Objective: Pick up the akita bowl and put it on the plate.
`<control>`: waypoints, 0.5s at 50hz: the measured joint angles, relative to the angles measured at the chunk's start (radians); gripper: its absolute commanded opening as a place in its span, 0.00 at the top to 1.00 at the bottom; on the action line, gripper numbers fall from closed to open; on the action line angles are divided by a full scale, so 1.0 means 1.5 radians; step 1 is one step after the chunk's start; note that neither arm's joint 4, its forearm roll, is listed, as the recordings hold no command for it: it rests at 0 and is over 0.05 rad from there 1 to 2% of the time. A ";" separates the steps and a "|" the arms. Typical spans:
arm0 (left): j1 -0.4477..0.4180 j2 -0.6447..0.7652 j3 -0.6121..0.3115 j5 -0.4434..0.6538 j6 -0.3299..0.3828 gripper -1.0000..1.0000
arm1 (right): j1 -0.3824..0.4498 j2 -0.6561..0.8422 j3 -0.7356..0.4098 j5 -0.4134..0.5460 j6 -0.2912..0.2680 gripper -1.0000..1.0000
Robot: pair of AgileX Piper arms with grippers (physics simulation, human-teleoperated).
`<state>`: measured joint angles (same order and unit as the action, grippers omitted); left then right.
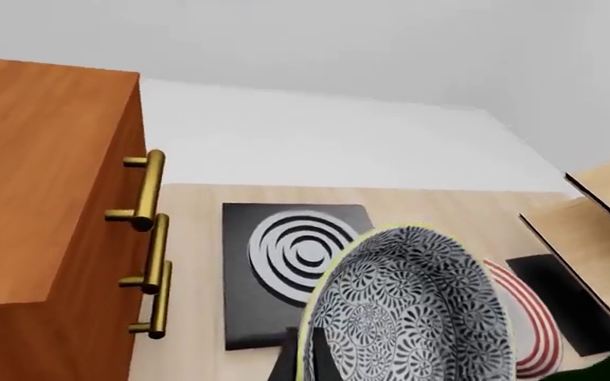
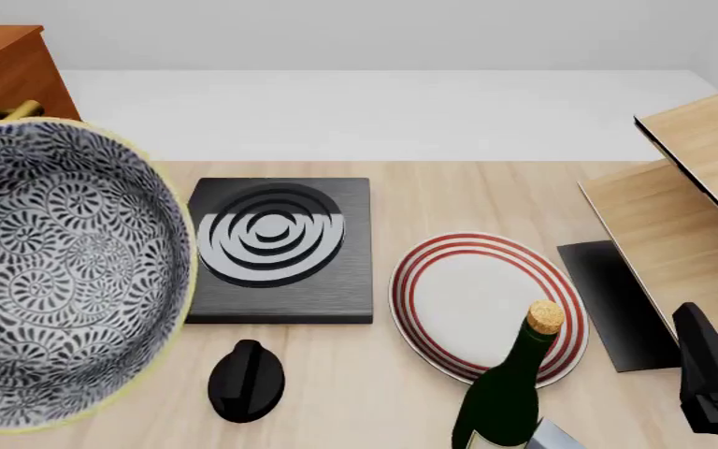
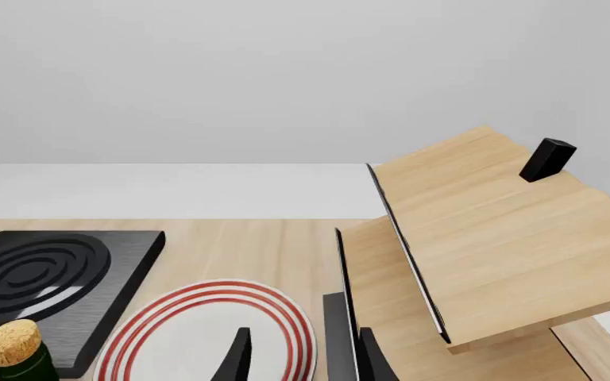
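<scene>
akita bowl [image 2: 66, 276] held up left of plate [image 2: 459, 299], tilted; left gripper [image 1: 303, 361] clamps its rim; right gripper [image 3: 299, 357] fingers apart, empty

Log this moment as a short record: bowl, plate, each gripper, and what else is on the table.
bowl: akita bowl lifted and tilted, close to the front camera, at the left
holder: left gripper, fingers at the bowl's rim
plate: plate flat on the table, nothing on it
right gripper: right gripper open, holding nothing, above the plate's edge
other items: black slab, bottle, wooden cabinet, wooden rack
</scene>
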<state>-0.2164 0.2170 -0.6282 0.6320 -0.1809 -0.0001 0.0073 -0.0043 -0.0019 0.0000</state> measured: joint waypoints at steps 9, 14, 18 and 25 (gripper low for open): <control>-0.020 0.092 -0.004 -0.105 -0.038 1.00 | 0.000 0.000 0.000 0.000 0.000 0.00; -0.034 0.150 -0.009 -0.158 -0.054 1.00 | 0.000 0.000 0.000 0.000 0.000 0.00; -0.049 0.198 -0.015 -0.199 -0.066 1.00 | 0.000 0.000 0.000 0.000 0.000 0.00; -0.079 0.287 -0.033 -0.265 -0.081 1.00 | 0.000 0.000 0.000 0.000 0.000 0.00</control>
<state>-0.3349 0.6471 -0.6780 0.2351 -0.3018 0.0000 0.0073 -0.0043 -0.0019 0.0001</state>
